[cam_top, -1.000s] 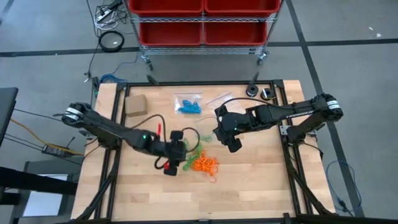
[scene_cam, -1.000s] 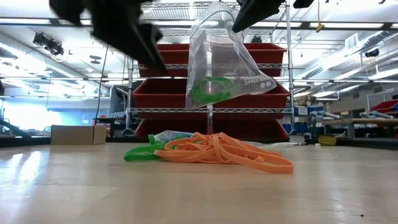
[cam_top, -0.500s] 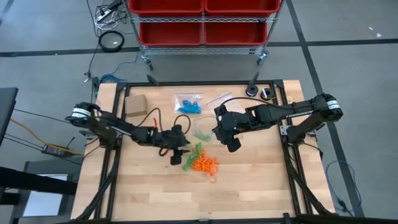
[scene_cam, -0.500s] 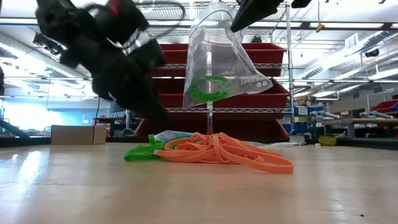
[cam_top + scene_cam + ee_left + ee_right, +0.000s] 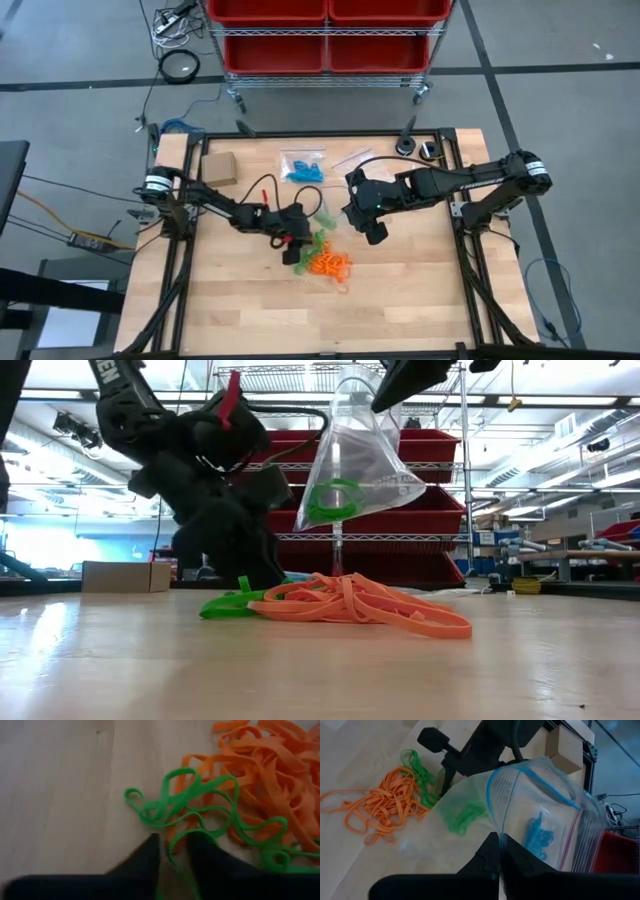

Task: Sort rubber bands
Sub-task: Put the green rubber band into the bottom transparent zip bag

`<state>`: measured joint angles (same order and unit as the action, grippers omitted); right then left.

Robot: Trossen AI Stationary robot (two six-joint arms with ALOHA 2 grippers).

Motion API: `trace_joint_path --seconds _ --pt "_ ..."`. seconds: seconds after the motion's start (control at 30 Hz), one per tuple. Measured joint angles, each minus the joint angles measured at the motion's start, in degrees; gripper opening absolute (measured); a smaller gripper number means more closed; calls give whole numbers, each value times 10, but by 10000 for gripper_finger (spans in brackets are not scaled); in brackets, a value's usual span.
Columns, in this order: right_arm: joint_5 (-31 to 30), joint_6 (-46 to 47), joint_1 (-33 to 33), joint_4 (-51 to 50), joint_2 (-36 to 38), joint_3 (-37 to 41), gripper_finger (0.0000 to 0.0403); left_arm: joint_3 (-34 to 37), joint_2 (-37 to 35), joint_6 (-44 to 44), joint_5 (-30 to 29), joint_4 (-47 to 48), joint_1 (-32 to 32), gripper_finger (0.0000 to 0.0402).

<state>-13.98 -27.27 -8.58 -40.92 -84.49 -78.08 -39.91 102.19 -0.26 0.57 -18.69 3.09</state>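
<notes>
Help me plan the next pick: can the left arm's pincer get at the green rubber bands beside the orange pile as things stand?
Probably yes. The left pincer is already down at the green rubber bands, its fingers straddling a strand, nothing over them. Orange bands tangle alongside and may tag along.

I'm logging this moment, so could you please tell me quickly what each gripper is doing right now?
Left gripper: down at the pile, fingers closing around a green rubber band.
Right gripper: shut on the clear zip bag, held up.

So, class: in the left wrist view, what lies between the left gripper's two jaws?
A strand of the green rubber bands runs up between the jaws of the left gripper, with bare wooden table beside it and the orange rubber bands just beyond.
</notes>
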Motion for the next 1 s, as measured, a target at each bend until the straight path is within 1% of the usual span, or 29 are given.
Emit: trace_joint_path --seconds 0.03,0.07,0.1,0.23,0.33,0.43,0.6,0.77,0.9,1.0 --pt "0 0 0 0 0 0 0 -4 -6 9 5 21 0 44" --pt "0 0 0 0 0 0 0 -9 -14 15 8 45 0 23" --pt "0 0 0 0 0 0 0 -14 -26 19 8 77 0 16" --pt "2 0 0 0 0 0 0 -46 -79 45 -14 225 4 9" --pt "2 0 0 2 0 0 0 -77 -136 61 -37 289 14 5" --pt "2 -2 0 3 0 0 0 -108 -186 76 -56 326 24 5" --pt "2 -2 0 2 0 0 0 -163 -253 96 -61 344 31 4" --pt "2 -2 0 1 0 0 0 -187 -263 91 -52 396 32 3" --pt "2 0 0 1 0 0 0 -187 -242 74 -41 424 33 5" --pt "2 0 0 2 0 0 0 -178 -220 72 -41 406 44 5"
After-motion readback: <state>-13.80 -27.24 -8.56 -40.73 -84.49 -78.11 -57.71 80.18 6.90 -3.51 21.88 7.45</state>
